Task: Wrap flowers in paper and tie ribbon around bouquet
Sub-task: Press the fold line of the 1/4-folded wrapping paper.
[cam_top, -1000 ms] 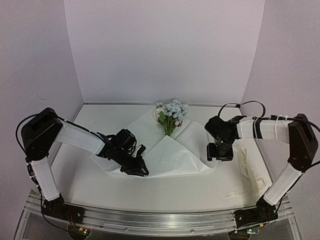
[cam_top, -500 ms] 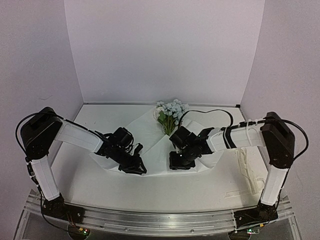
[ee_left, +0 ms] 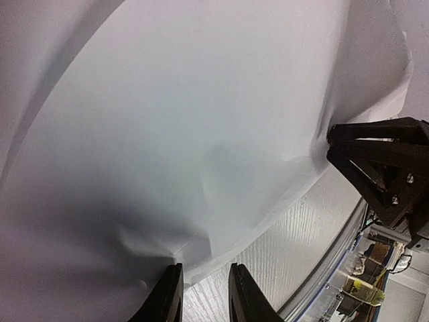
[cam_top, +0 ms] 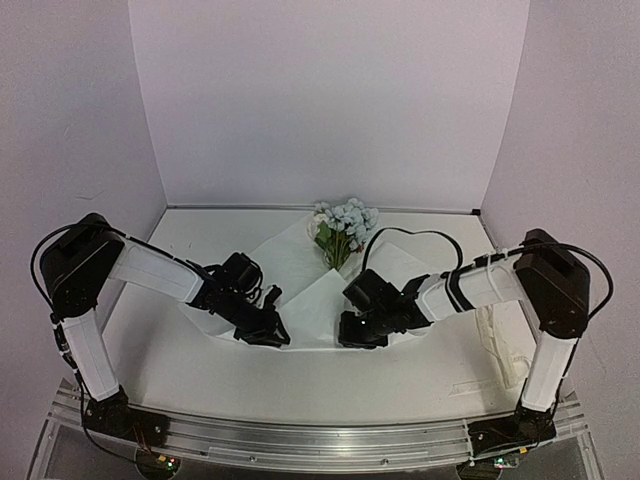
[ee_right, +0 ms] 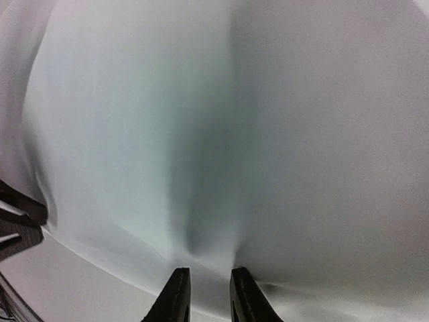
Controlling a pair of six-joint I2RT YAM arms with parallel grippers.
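On the white wood-grain table, enclosed by plain pale lilac walls, the large thin white sheet of wrapping paper lies mid-table, with the small bunch of pale blue and white flowers on its far part and its near edge under the tips of the slightly open left gripper and right gripper.

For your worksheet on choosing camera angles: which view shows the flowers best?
The top external view. There the flowers lie at the far end of the paper, with both blooms and green stems visible. The left wrist and right wrist views show only white paper close up, with no flowers at all.
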